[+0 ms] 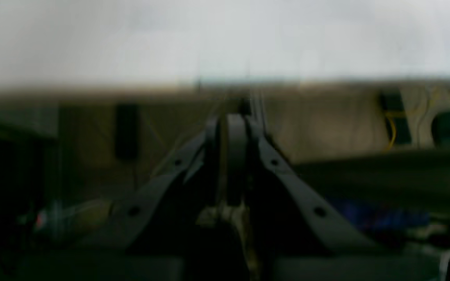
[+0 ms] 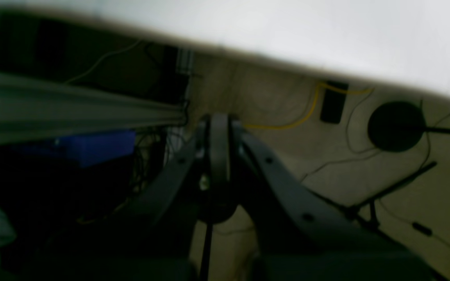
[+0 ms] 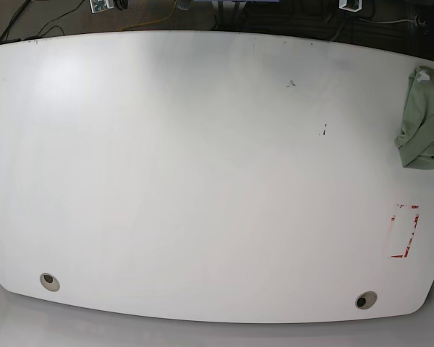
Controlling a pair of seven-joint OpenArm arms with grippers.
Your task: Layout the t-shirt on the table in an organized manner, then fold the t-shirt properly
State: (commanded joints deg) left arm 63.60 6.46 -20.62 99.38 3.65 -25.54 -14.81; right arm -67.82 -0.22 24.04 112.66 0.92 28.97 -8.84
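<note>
- Base view shows the t-shirt (image 3: 424, 119) folded into a compact bundle at the far right edge of the counter (image 3: 202, 181), partly cut off by the frame, so its full extent cannot be told.
- Nearly all of the white counter surface lies bare; two round grey grommets (image 3: 49, 281) (image 3: 365, 300) sit near the front edge, and a red tape outline (image 3: 404, 231) marks a spot just below the garment on the right side.
- Only small parts of both arms appear at the top edge of the base view.
- Left wrist view, blurred, shows the left tool (image 1: 234, 128) with its jaws drawn together at the tip and nothing of the shirt between them; beyond it are the counter's underside and a dim floor.
- Right wrist view shows the right tool (image 2: 219, 128) likewise drawn narrow and holding nothing, looking toward the counter edge, cables and a dark round base on the floor; both tools seem to hang off the counter's surface.
- By my judgement the task looks done: the shirt is folded and set aside at the right.
- Nothing is left to do.
</note>
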